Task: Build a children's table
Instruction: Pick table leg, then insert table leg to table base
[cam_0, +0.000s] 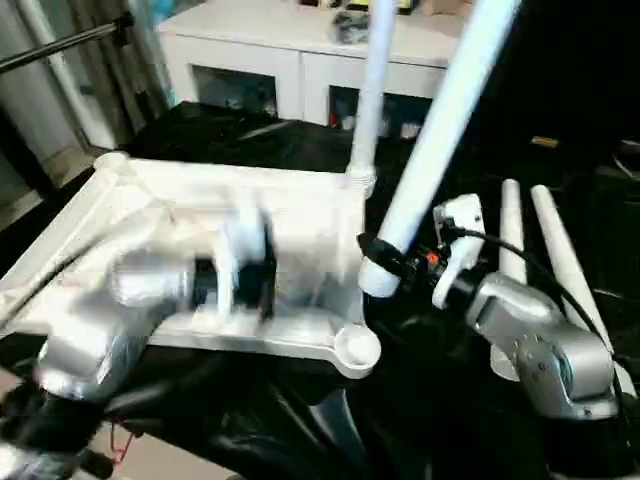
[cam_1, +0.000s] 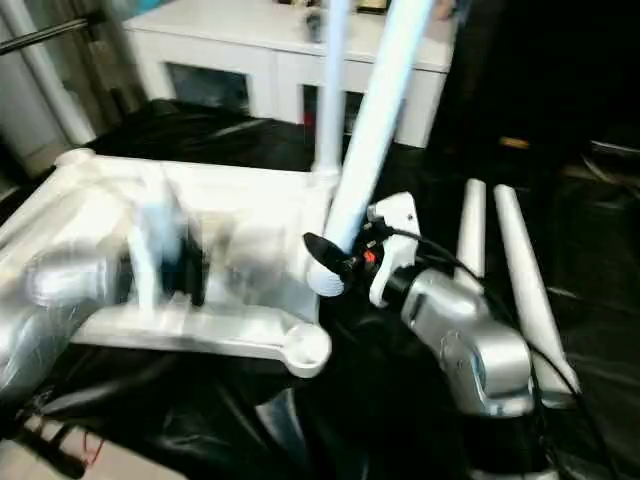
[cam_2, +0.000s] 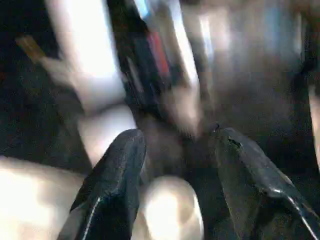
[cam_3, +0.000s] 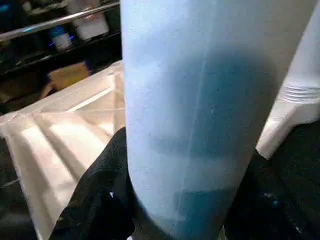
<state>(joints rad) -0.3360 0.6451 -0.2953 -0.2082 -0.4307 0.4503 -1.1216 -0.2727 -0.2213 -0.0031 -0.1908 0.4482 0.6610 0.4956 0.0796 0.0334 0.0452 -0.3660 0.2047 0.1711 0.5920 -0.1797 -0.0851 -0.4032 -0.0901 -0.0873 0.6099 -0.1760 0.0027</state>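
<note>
Honestly, with the right gripper (cam_0: 385, 262) clamped on a leg (cam_0: 440, 130) just beside the upside-down tabletop's (cam_0: 300, 215) near-right corner socket (cam_0: 357, 347), I'd straighten it upright before lowering; left gripper (cam_2: 177, 165) gapes empty.

Tabletop (cam_0: 300, 215) lay ribbed side up on black sheeting (cam_0: 270, 420), one leg (cam_0: 368, 95) upright in its far corner socket. Right gripper (cam_0: 385, 262) clamped a tilted second leg (cam_0: 440, 130); two spare legs (cam_0: 545, 250) beside. Left arm (cam_0: 130, 300) blurred over the tabletop.
</note>
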